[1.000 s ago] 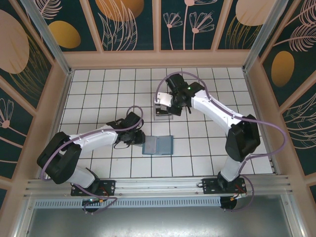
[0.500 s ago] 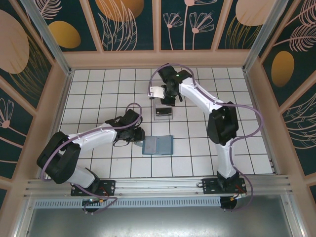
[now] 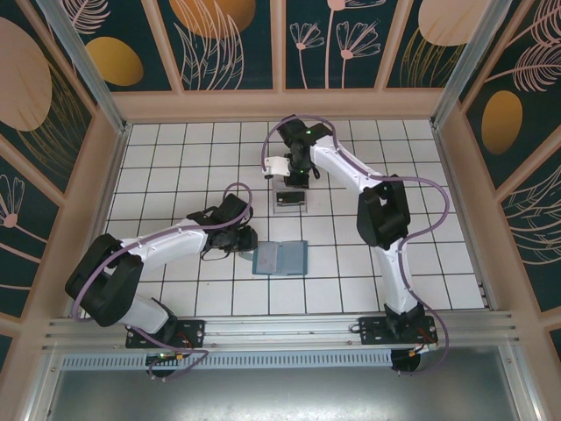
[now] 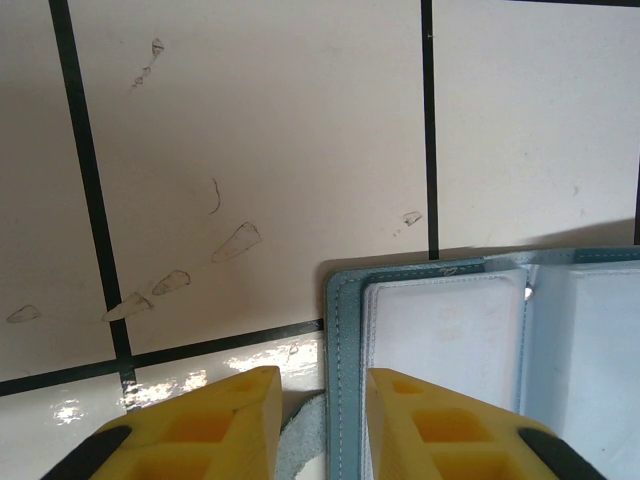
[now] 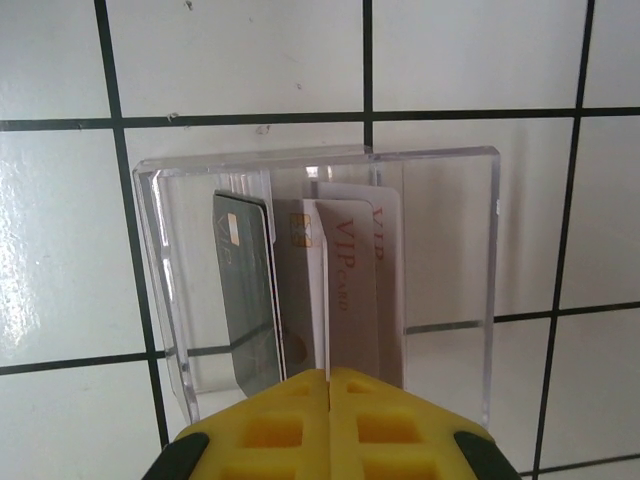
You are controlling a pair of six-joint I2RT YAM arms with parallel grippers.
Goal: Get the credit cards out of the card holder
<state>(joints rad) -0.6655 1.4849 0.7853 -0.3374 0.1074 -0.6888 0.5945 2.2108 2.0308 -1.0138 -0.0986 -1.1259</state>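
Clear box (image 5: pixel 450 250) holds credit cards (image 5: pixel 300 290), one reading "VIP CARD"; your right gripper (image 5: pixel 328 385) is pressed together, your left gripper (image 4: pixel 322 400) parted astride the card holder (image 4: pixel 345 350).

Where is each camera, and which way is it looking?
Top camera: fixed above and behind the robot, looking down on the tiled table; the left arm and right arm both show.
Left wrist camera: rides the left arm, facing down at the wallet; yellow left jaws show, slightly apart.
Right wrist camera: rides the right arm, facing the clear box of cards; right jaws show, shut.
Shared: top and left wrist both see the wallet; top and right wrist, the clear box.
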